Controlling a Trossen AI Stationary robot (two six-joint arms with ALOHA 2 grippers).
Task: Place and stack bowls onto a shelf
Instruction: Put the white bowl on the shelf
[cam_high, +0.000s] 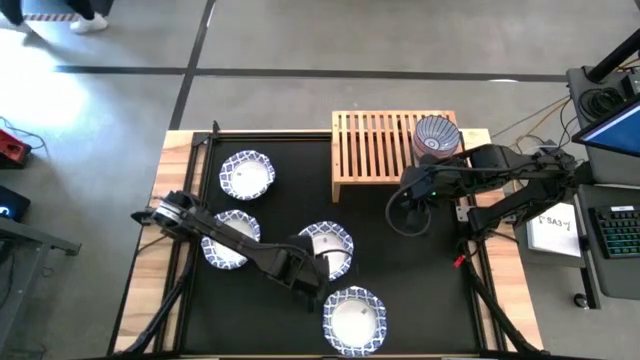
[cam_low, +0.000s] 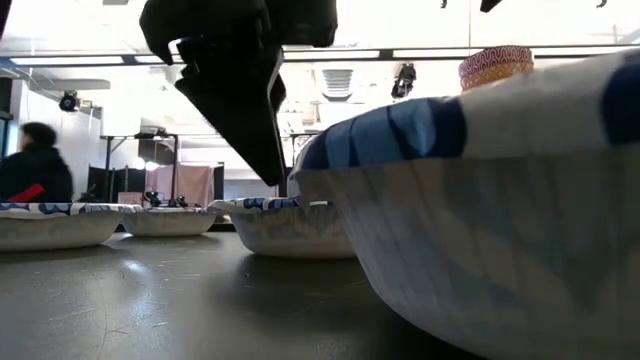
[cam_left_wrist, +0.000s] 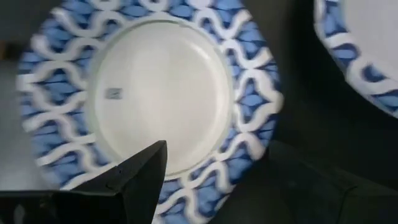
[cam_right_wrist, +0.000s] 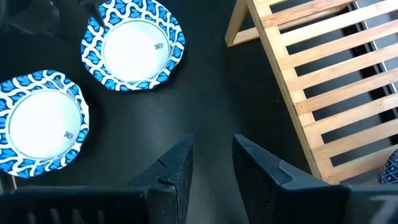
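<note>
Several white bowls with blue-patterned rims rest on the black mat: far left (cam_high: 247, 173), left (cam_high: 230, 240), middle (cam_high: 326, 248) and near (cam_high: 353, 318). My left gripper (cam_high: 312, 272) is open just above the middle bowl (cam_left_wrist: 161, 93). One finger (cam_left_wrist: 143, 177) is over its inside and the other (cam_left_wrist: 311, 186) outside the rim; I see no touch. A small patterned bowl (cam_high: 436, 137) stands on the right end of the light-wood shelf (cam_high: 380, 150). My right gripper (cam_right_wrist: 211, 155) hangs open over bare mat in front of the shelf (cam_right_wrist: 323, 74), holding nothing.
The near bowl (cam_low: 480, 220) fills the low view's right side. Bare mat (cam_high: 400, 290) lies between the bowls and the right arm. A keyboard and papers (cam_high: 560, 225) sit off the table's right edge. A person (cam_low: 35, 165) is in the room behind.
</note>
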